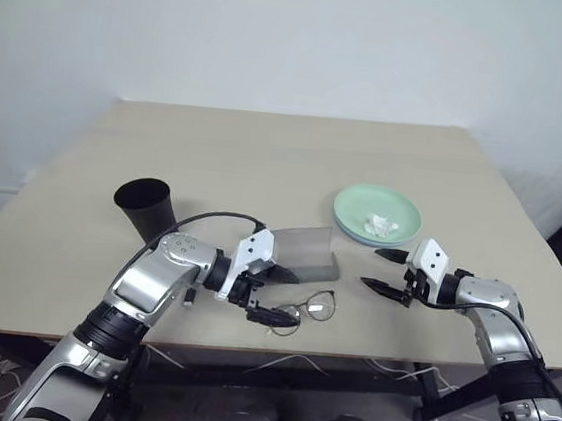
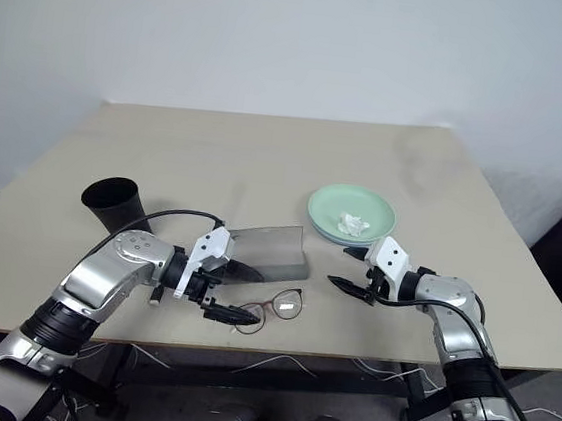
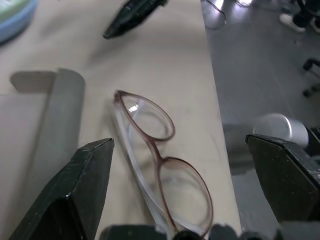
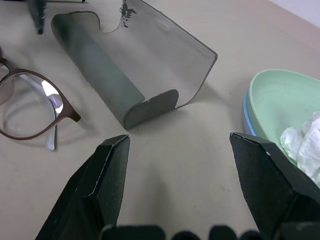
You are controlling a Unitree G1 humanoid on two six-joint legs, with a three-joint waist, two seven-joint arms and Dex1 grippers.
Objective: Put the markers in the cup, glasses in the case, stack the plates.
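From the left eye view, the table [image 1: 266, 159] carries the black cup [image 1: 145, 206] at the near left, standing upright with its wide mouth facing up. The grey case [image 1: 309, 254] sits near the middle with its lid up, its long axis running left to right. The glasses [image 1: 313, 306] lie just in front of it, close to the table's near edge, their long axis also roughly left to right, folded and lenses facing up. The mint green plate [image 1: 377, 213] rests on the light blue plate [image 1: 351, 234] to the right of the case, already stacked, with a crumpled white tissue [image 1: 381, 224] in the upper one. A marker [image 1: 190, 295] shows partly beside the left forearm, pointing near to far. The left gripper [image 1: 269, 302] reaches in from the left over the glasses' left end with its fingers spread. The right gripper [image 1: 387, 272] hovers to the right of the case, pointing left, fingers apart and holding nothing.

In the left wrist view, the glasses [image 3: 160, 165] lie between the two spread fingers [image 3: 75, 195], untouched, brown rims and clear lenses, with the case's wall [image 3: 55, 125] alongside them.

In the right wrist view, the open case [image 4: 135, 70] lies ahead of the spread fingers [image 4: 100, 190], its end cap toward the camera; the glasses [image 4: 30, 107] lie just beside it, apart from it, and the stacked plates [image 4: 280, 100] sit on the other side.
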